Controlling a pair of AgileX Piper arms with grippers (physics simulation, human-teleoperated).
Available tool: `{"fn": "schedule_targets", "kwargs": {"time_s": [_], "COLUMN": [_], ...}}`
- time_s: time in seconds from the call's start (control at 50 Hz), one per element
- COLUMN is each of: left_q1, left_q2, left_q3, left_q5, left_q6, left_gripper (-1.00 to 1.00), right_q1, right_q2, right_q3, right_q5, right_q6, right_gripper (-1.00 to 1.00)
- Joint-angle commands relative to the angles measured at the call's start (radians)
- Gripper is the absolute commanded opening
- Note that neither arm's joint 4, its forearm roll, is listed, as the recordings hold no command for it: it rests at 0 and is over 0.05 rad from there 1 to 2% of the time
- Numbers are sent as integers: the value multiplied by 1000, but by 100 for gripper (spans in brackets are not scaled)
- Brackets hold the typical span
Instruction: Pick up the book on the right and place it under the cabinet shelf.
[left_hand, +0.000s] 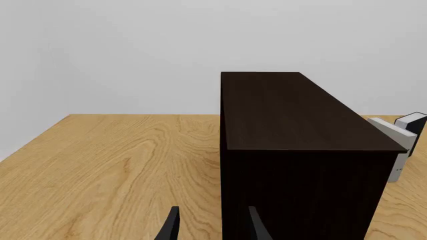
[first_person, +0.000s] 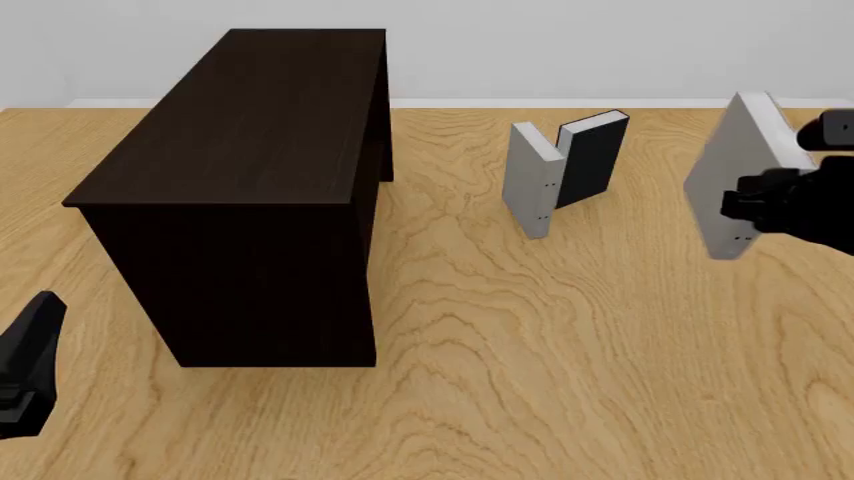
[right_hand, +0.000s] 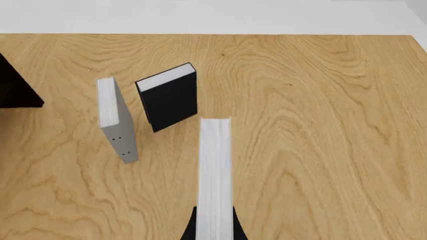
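My right gripper (first_person: 747, 205) is shut on the light-grey book (first_person: 731, 170) and holds it upright at the table's right side. In the right wrist view the book (right_hand: 215, 170) shows edge-on between the fingers (right_hand: 192, 231). The dark brown cabinet shelf (first_person: 254, 150) stands at the left, its recess facing right. My left gripper (left_hand: 212, 222) is open and empty, low at the front left, just before the cabinet (left_hand: 300, 150); it also shows in the front view (first_person: 27, 370).
A second light-grey book (first_person: 534, 180) stands upright near the table's middle back, with a black-covered book (first_person: 591, 158) leaning right behind it. Both show in the right wrist view, grey (right_hand: 117, 122) and black (right_hand: 170, 97). The wooden table (first_person: 561, 380) lies between cabinet and books.
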Motion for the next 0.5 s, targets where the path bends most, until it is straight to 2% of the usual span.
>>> {"fn": "schedule_targets", "kwargs": {"time_s": [0.02,0.06,0.14,0.24,0.28,0.32,0.38,0.42,0.46,0.5], "left_q1": [0,0,0,0,0,0,0,0,0,0], "left_q2": [-8,-9,-10,-11,-10,-9,-7,-6,-6,-7], "left_q3": [2,2,-1,-4,-1,0,2,2,1,1], "left_q5": [5,7,11,14,10,8,4,3,5,5], "left_q6": [2,2,0,2,4,2,2,2,2,3], "left_gripper": [100,100,100,100,100,100,100,100,100,100], "right_q1": [99,112,179,227,273,267,310,317,356,370], "right_q2": [-100,-118,-156,-174,-178,-173,-185,-186,-190,-191], "right_q3": [2,3,10,16,30,30,44,46,60,65], "right_q5": [47,56,73,78,72,66,58,55,44,36], "right_q6": [97,107,177,217,256,248,300,306,348,361], "right_gripper": [-100,-100,-100,-100,-100,-100,-100,-100,-100,-100]}}
